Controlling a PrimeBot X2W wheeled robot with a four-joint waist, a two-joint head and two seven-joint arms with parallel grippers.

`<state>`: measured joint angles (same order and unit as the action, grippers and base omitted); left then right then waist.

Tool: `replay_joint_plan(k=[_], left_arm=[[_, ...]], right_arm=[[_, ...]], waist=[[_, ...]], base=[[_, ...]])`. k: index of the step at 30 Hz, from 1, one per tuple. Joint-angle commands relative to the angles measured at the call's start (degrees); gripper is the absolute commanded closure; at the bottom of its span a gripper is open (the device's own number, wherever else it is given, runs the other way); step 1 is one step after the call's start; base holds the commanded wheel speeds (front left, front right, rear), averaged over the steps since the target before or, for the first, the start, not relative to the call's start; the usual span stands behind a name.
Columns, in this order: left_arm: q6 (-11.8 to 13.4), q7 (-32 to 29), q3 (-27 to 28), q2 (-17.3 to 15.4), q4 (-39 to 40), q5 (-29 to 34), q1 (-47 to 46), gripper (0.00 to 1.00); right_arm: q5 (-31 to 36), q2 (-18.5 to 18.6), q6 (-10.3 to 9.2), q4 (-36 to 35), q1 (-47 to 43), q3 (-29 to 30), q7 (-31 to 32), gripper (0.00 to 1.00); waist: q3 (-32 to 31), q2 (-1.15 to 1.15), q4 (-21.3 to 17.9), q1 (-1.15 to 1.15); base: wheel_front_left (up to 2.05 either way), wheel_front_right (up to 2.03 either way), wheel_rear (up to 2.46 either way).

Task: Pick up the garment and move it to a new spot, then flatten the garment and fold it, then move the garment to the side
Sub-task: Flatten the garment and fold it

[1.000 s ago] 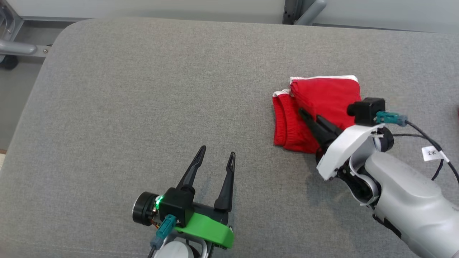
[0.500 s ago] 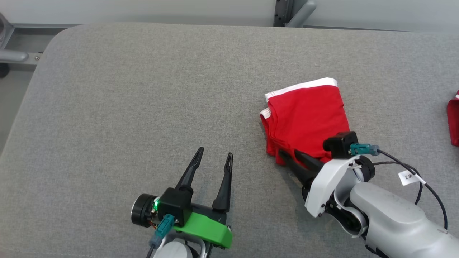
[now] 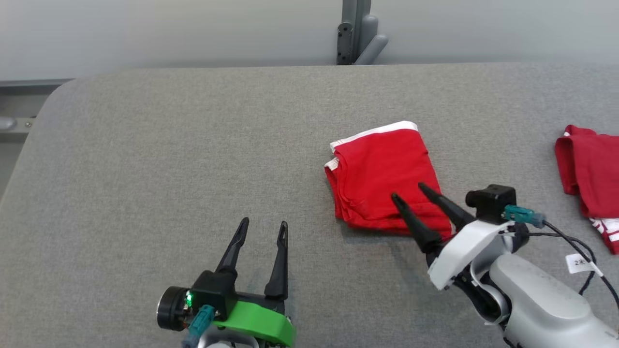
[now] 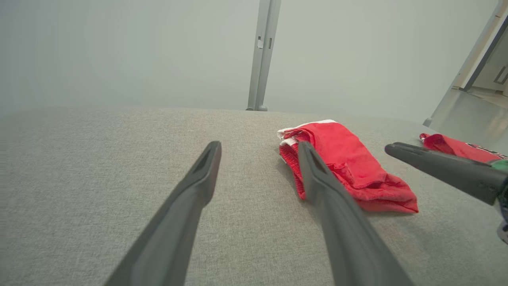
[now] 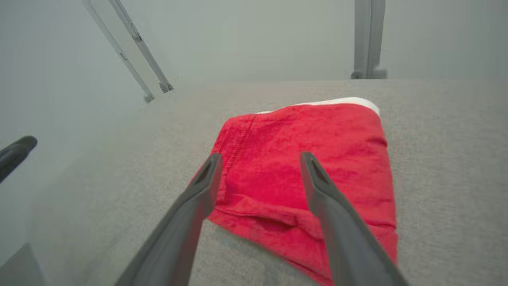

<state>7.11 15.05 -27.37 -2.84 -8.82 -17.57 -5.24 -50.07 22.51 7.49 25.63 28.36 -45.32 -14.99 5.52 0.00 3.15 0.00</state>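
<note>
Garment (image 3: 382,179), red with a white edge, is seen folded on the grey table (image 3: 169,145), right of the frame's centre. The right hand (image 3: 407,190) is spread over its lower edge, pinching nothing; the left hand (image 3: 264,222) is spread at lower left.

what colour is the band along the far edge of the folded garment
White band on a red garment; clearest in the head view.

Garments: two are counted, a folded garment (image 3: 382,174) and a second garment (image 3: 592,179) at the right edge. Grippers: two are recorded, the left gripper (image 3: 264,222) and the right gripper (image 3: 407,190); four fingers (image 3: 280,251) are tallied. One pad (image 3: 169,159), one post (image 3: 355,43) and one tag (image 3: 578,263) are listed.
</note>
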Motion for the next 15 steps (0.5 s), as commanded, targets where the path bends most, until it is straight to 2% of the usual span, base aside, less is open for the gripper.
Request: replay_joint_plan(k=[1, 8, 12, 15], left_arm=[[0.4, 0.1, 0.8, -0.1, 0.5, 0.2, 1.3, 0.0], [0.3, 0.1, 6.3, -0.1, 1.8, 1.5, 4.6, 0.0], [0.8, 0.1, 9.5, -0.1, 3.4, 2.9, 6.8, 0.0], [1.1, 0.1, 11.4, -0.1, 4.6, 3.9, 8.6, 0.0]], right_arm=[[2.6, -0.2, -0.01, -0.4, -1.9, 2.4, -0.2, 0.0], [19.8, -5.4, -0.01, -4.5, -13.4, 22.5, -0.2, 0.0], [27.8, -8.6, -0.01, -8.8, -18.9, 30.2, -0.2, 0.0], [32.7, -10.7, -0.01, -11.7, -22.5, 33.7, -0.2, 0.0]], waist=[[-2.3, 0.0, -2.3, 0.0], [-5.2, 0.0, -4.8, 0.0], [-6.1, 0.0, -5.8, 0.0], [-6.8, 0.0, -6.5, 0.0]], base=[[0.0, 0.0, 0.0], [0.0, 0.0, 0.0], [0.0, 0.0, 0.0], [0.0, 0.0, 0.0]])
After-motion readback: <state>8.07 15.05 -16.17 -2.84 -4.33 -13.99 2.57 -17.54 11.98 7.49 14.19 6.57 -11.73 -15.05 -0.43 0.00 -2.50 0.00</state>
